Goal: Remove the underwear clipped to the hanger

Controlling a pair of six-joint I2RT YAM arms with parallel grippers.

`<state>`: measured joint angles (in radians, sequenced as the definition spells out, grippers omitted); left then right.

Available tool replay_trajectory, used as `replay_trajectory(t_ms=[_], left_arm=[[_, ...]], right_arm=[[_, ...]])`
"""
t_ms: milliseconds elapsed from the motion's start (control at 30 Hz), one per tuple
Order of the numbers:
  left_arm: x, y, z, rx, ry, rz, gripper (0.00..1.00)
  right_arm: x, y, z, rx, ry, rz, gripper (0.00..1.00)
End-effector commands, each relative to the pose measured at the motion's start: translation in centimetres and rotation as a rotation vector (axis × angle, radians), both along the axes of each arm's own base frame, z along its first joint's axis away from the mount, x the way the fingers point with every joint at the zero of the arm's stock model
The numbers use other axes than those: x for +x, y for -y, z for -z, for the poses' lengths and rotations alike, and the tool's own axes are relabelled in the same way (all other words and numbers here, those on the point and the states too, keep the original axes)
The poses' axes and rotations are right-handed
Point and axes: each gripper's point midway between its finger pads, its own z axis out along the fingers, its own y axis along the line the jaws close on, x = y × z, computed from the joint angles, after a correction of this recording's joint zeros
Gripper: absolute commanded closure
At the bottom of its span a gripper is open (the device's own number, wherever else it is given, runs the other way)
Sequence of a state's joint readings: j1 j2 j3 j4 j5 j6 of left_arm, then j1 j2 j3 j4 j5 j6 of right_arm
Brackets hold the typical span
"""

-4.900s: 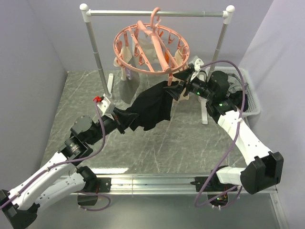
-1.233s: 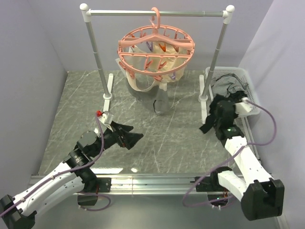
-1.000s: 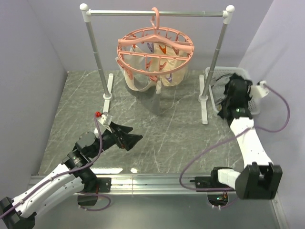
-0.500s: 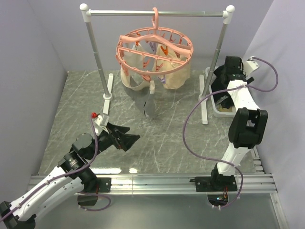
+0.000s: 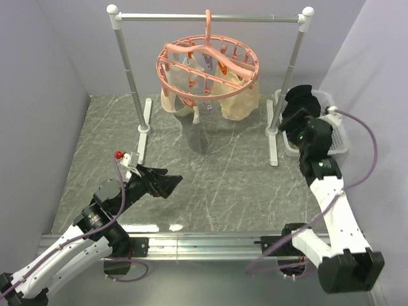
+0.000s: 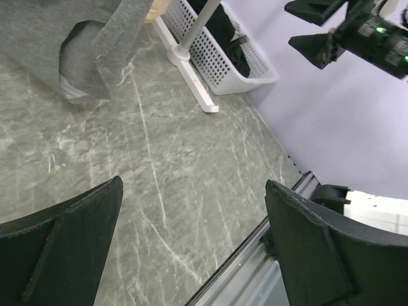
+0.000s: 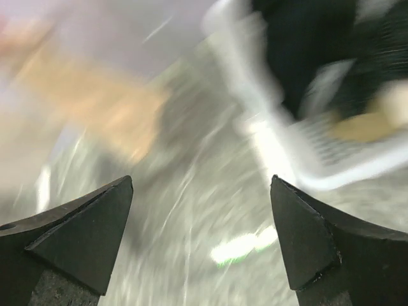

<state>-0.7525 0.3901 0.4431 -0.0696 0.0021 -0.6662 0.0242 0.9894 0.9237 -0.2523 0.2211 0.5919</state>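
1. Overhead view of a grey marble-patterned table [image 5: 223,185], two robot arms bolted at its near edge.
2. At the back, hooked over a silver rail [image 5: 210,18]: the round salmon-pink hanger [image 5: 207,67], tilted, ringed with small clips.
3. Clipped beneath the ring: cream-beige underwear [image 5: 239,105] on the left and right sides, and a grey piece [image 5: 198,137] dangling lowest near the middle.
4. Left arm: low and stretched forward from the near-left corner, angled to the right, with the left gripper [image 5: 171,182] hovering above bare table, well apart from the hanger.
5. Left fingers [image 6: 64,248] spread wide, nothing held; in the wrist view, only marble between them.
6. Right arm: rising from the near-right base, forearm leaning toward the back, with the right gripper [image 5: 290,109] raised beside the rail's right post and near a white basket [image 5: 339,141].
7. Right fingers [image 7: 331,236] wide apart and empty; wrist view heavily blurred, with table showing in the gap.
8. Inside the basket, seen from the left wrist: black underwear [image 6: 223,29], lying loose, off the hanger.
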Motion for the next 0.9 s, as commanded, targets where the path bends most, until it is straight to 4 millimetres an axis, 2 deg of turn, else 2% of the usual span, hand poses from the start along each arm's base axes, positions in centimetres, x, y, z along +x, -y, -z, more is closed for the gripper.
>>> replay_trajectory(t_ms=[0,67,100,167,200,300,367,467,500,533,567,600,633,667,700,733,767,800,833,867], left_arm=[[0.5,-0.3,-1.5,0.006,0.043,-0.026,0.0],[1.0,-0.1,-0.6,0.058,0.038,-0.027,0.0],[1.3,-0.1,-0.7,0.065,0.036,-0.041,0.01],[2.1,-0.2,0.4,0.109,-0.004,-0.075,0.01],[2.5,-0.3,0.1,0.115,-0.006,-0.092,0.01],[3.6,0.0,-0.3,0.139,0.029,-0.11,0.01],[5.1,-0.1,-0.9,0.157,0.085,-0.166,0.01],[7.7,-0.3,-0.6,0.216,0.118,-0.262,0.01],[8.3,-0.3,-1.1,0.217,0.134,-0.281,0.01],[8.9,-0.1,-1.0,0.239,0.146,-0.29,0.01],[9.7,0.2,-0.1,0.277,0.135,-0.307,0.0],[10.3,0.5,-1.0,0.261,0.165,-0.318,0.01],[10.8,0.8,-0.9,0.294,0.186,-0.316,0.01],[11.7,1.3,0.3,0.338,0.178,-0.314,0.01],[12.6,1.3,-0.2,0.357,0.203,-0.345,0.01],[13.4,1.1,0.1,0.388,0.206,-0.377,0.01],[14.4,1.2,1.6,0.442,0.184,-0.408,0.01],[15.7,-0.1,0.9,0.459,0.188,-0.516,0.0],[16.4,0.0,1.9,0.498,0.181,-0.532,0.01],[16.8,0.2,1.6,0.504,0.197,-0.539,0.01]], right_arm=[[-1.0,-8.7,-0.3,-0.041,0.029,-0.438,0.05],[-1.6,-12.0,-0.2,-0.087,-0.002,-0.589,0.06],[-2.6,-14.5,0.2,-0.101,-0.012,-0.681,0.07],[-3.4,-16.2,0.5,-0.141,0.004,-0.735,0.07],[-4.3,-17.8,0.5,-0.144,0.017,-0.781,0.07],[-5.4,-19.0,1.0,-0.108,0.037,-0.827,0.07],[-6.0,-19.9,1.3,-0.098,0.031,-0.854,0.07],[-7.0,-21.4,1.6,-0.118,0.017,-0.886,0.07],[-7.3,-21.7,1.6,-0.121,0.016,-0.896,0.07],[-7.6,-22.1,1.7,-0.123,0.015,-0.904,0.07],[-8.2,-22.6,1.6,-0.12,0.02,-0.919,0.07],[-8.4,-22.8,1.6,-0.118,0.025,-0.922,0.07],[-8.6,-23.1,1.6,-0.112,0.027,-0.926,0.07],[-9.1,-23.6,1.7,-0.109,0.031,-0.943,0.07],[-9.3,-23.8,1.8,-0.107,0.027,-0.944,0.07],[-9.6,-24.0,1.5,-0.102,0.038,-0.951,0.07],[-9.9,-24.2,1.4,-0.101,0.042,-0.96,0.07],[-10.6,-24.8,1.3,-0.103,0.045,-0.984,0.07],[-10.7,-24.7,1.1,-0.11,0.05,-0.971,0.07],[-10.9,-24.8,0.9,-0.114,0.051,-0.975,0.07]])
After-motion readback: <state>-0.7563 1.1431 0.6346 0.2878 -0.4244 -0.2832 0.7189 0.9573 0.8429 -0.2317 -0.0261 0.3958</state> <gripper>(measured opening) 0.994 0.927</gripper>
